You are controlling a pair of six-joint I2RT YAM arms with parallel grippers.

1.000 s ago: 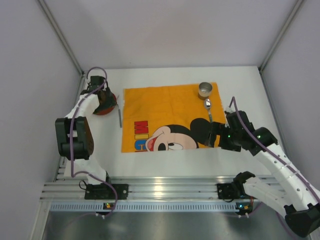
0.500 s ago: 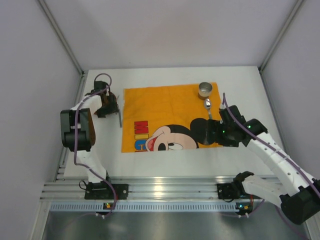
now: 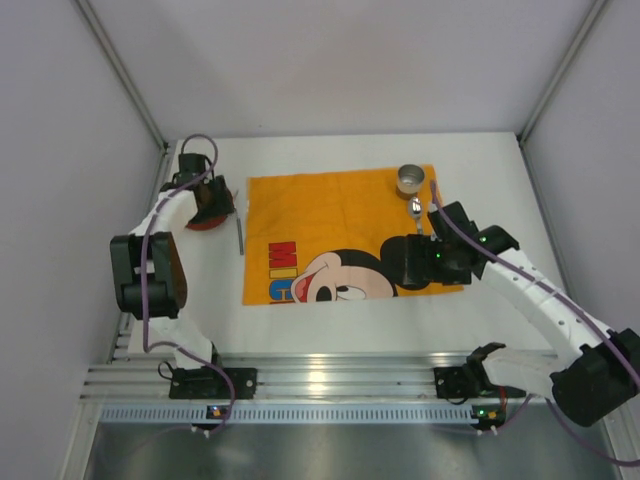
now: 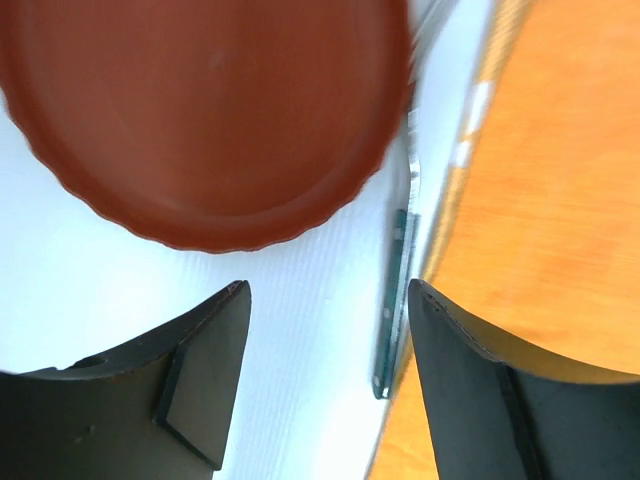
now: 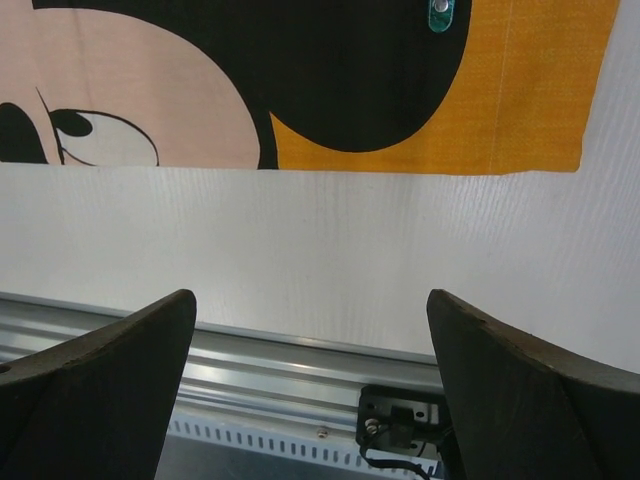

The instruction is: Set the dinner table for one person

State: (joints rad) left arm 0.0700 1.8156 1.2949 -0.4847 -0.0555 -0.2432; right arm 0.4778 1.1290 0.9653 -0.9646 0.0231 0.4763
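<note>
Left of the orange cloth point(image 3: 320, 215), a brown plate point(image 4: 200, 110) and a fork point(image 3: 240, 236) block me. A metal cup point(image 3: 410, 180) and spoon point(image 3: 416, 210) occupy its far-right corner; before its near edge, bare table point(image 3: 340, 325) lets me pass.

Top view high, looking down; wrist views close, downward; all share orange cloth point(image 3: 330, 215), dinner table point(image 3: 330, 325).

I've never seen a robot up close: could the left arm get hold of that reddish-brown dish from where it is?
Probably yes. The left gripper hangs open just beside the dish, and nothing stands between them.
</note>
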